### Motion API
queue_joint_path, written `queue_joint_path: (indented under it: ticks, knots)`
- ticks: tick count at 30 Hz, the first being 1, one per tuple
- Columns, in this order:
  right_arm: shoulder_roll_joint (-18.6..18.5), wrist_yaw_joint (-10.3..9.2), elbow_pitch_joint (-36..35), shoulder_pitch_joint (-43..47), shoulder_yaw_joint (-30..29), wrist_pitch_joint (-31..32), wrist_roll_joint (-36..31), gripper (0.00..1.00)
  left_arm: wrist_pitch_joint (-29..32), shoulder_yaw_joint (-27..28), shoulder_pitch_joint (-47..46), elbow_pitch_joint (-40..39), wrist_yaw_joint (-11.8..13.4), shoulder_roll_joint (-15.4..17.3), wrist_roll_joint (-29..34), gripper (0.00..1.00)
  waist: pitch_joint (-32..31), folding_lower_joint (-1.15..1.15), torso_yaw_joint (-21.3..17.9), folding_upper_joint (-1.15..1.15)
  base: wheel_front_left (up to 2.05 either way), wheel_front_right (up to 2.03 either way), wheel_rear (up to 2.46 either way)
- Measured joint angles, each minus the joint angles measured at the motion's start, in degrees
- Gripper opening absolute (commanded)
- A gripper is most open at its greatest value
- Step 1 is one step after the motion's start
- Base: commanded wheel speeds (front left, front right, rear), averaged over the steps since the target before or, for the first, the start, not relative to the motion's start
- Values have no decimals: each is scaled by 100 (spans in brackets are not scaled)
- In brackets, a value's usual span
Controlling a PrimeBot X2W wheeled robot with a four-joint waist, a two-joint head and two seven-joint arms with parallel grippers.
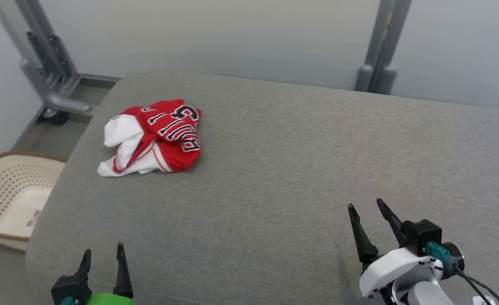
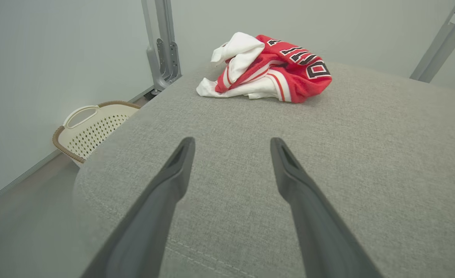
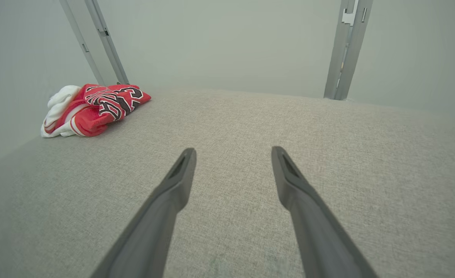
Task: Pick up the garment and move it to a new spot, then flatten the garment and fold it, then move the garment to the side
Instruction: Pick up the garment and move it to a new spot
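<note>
The garment [image 1: 154, 137] is a red and white jersey with black lettering, crumpled in a heap at the far left of the grey padded table [image 1: 283, 169]. My left gripper [image 1: 103, 253] sits open at the near left edge, well short of the heap. My right gripper [image 1: 365, 207] is open at the near right, far from the garment. The left wrist view has the garment [image 2: 268, 67] straight ahead beyond the left gripper [image 2: 231, 144], whose fingers hold nothing. From the right wrist, the garment [image 3: 92, 108] lies far left of the empty right gripper [image 3: 233, 154].
A cream perforated laundry basket [image 1: 10, 195] stands on the floor left of the table, also in the left wrist view [image 2: 90, 129]. Grey metal frame posts [image 1: 380, 46] rise behind the table at back right and back left [image 1: 48, 59]. A pale wall closes off the far side.
</note>
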Motion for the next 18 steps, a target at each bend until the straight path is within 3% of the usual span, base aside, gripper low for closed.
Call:
queue_joint_path:
  ticks: [11,18]
  knots:
    - [5,1,76,-95,363,0,59,100,0,281,162,59,-156,3,-105,100,85,0,1089,0,0,0,0]
    - [11,1,218,-183,389,0,20,100,0,44,108,339,-349,4,-408,100,202,0,1057,0,0,0,0]
